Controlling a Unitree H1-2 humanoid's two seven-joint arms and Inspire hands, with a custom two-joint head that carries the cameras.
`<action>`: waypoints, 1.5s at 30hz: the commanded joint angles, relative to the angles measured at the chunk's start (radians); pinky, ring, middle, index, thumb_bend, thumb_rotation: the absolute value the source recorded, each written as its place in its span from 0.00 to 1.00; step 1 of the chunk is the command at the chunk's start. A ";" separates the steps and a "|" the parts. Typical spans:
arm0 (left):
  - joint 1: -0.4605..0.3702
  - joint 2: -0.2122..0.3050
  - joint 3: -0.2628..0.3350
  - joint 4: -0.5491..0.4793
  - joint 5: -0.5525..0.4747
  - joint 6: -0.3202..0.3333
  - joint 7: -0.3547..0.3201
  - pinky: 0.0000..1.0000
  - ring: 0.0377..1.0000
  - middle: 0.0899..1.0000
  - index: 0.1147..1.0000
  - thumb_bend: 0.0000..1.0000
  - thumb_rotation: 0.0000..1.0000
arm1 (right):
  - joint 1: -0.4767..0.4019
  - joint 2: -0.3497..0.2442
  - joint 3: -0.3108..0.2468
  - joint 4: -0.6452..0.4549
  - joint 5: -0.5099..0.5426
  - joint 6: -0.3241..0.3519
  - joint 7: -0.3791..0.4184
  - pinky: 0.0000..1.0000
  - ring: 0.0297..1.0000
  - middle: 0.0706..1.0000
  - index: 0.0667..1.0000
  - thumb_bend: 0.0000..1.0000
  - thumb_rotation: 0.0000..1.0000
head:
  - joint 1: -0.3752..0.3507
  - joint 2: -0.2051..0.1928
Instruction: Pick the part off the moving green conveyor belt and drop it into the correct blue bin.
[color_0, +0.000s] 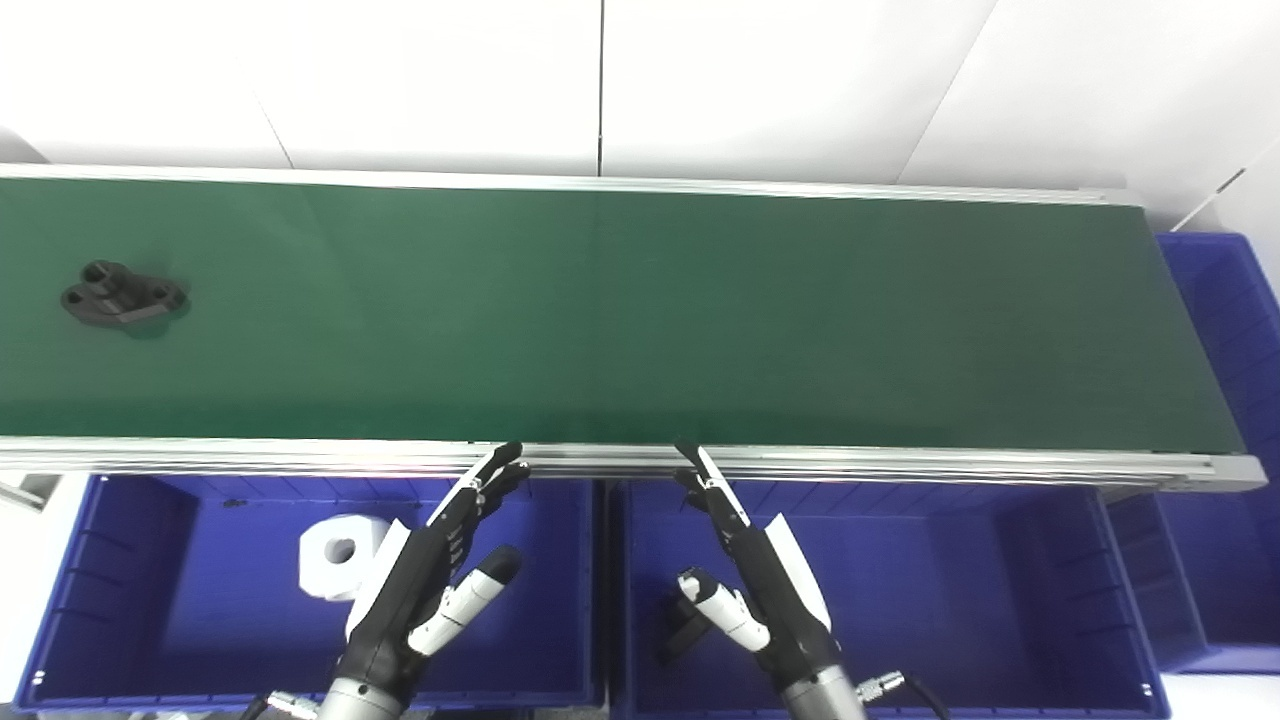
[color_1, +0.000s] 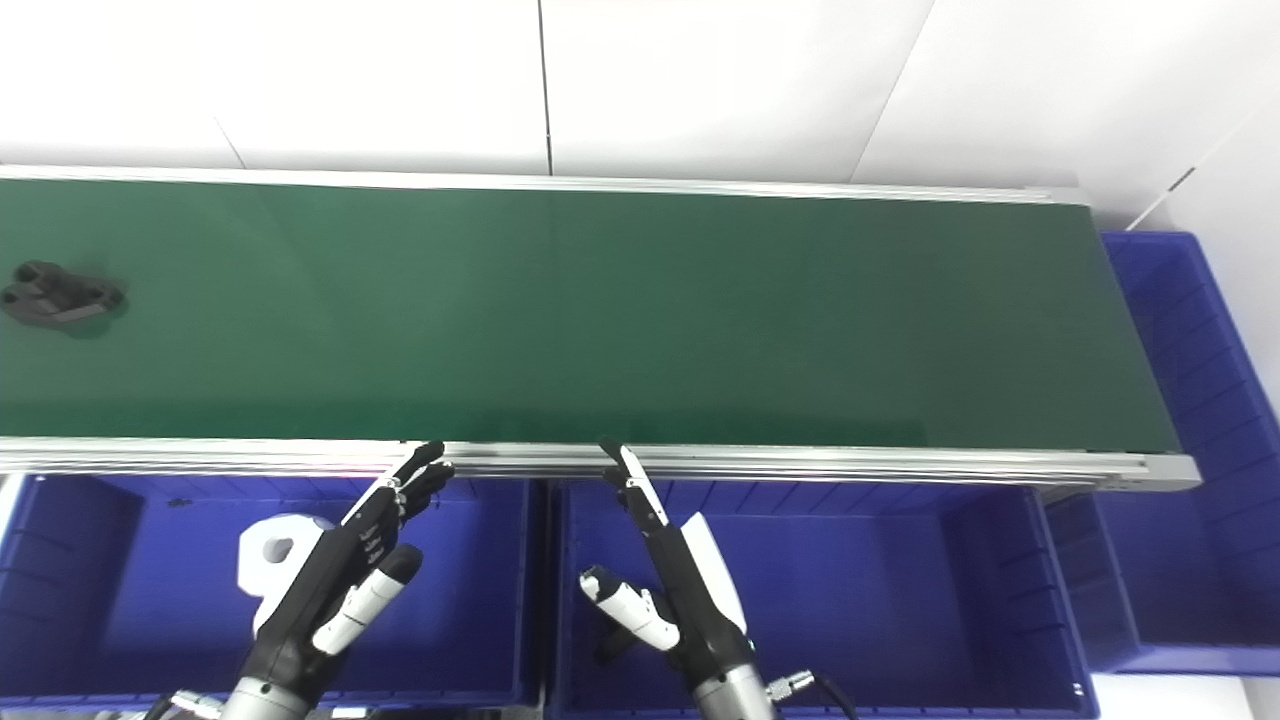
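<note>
I see the black part (color_0: 122, 298) lying flat on the green belt (color_0: 640, 310), way over at nine o'clock, far from both of my hands. It has not come to me yet, so I wait.

My left hand (color_0: 425, 580) hangs over the left blue bin (color_0: 70, 600), down at seven o'clock. Its fingers are spread wide and it holds nothing. The fingertips point up at the near silver rail (color_0: 900, 462) of the belt. I keep it there, I think, so it can reach out fast when the part rides close.

My right hand (color_0: 745, 575) hangs over the middle blue bin (color_0: 1000, 600), at six o'clock, wide too and holding nothing. It waits.

A white part (color_0: 340, 555) sits in the left bin, just beside my left hand. A dark thing (color_0: 682, 630) lies in the middle bin by my right thumb; I cannot tell what it is. So the black part likely goes there.

Another blue bin (color_0: 1225, 300) sits past the belt's end at three o'clock.
</note>
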 joint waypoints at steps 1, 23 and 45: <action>0.008 0.006 -0.001 -0.033 -0.003 -0.036 0.004 0.96 0.93 0.90 0.92 0.69 0.84 | 0.007 0.006 0.001 -0.018 0.012 -0.006 0.012 0.93 0.95 0.99 0.98 0.91 1.00 | -0.001 -0.001; 0.013 -0.026 0.029 0.003 0.021 -0.164 0.069 0.95 0.95 0.95 0.92 0.64 0.85 | 0.011 0.024 -0.012 -0.018 0.028 -0.032 -0.013 0.98 0.97 1.00 0.99 0.86 1.00 | 0.003 -0.006; 0.015 -0.034 0.023 0.017 -0.012 -0.170 0.063 0.94 0.94 0.92 0.90 0.61 0.78 | 0.009 0.019 -0.015 0.000 0.027 -0.054 -0.013 0.95 0.95 1.00 0.99 0.86 1.00 | 0.023 -0.024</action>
